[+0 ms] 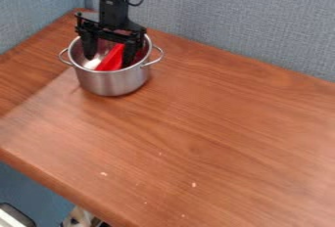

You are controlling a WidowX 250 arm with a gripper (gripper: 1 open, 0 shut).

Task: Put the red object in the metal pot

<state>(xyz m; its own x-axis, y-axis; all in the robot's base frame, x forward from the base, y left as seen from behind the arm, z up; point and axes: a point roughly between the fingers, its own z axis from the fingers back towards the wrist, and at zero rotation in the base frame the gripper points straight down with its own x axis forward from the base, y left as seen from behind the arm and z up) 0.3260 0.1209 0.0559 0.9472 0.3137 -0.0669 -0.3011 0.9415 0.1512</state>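
Standing wide apart over the mouth of the metal pot (113, 81), with the tool (112, 50) gripping nothing, one finger showing on either side of the red object (113, 58). Lying inside the pot, that red block, leaning with its upper end toward one o'clock and its lower end toward seven. Sitting near the ten o'clock corner of the worktop (197, 133), the pot, handles pointing to nine and three.

Looking all but finished, with only a clean lift away remaining. Risking a snag if drawing off sideways: catching a fingertip under the rim and dragging or tipping the pot. Possibly brushing the block too, if rising crookedly between such close fingers, and so hooking it back up or shifting its lean. Hiding the block's resting point behind the near wall, so not telling how firmly settled.
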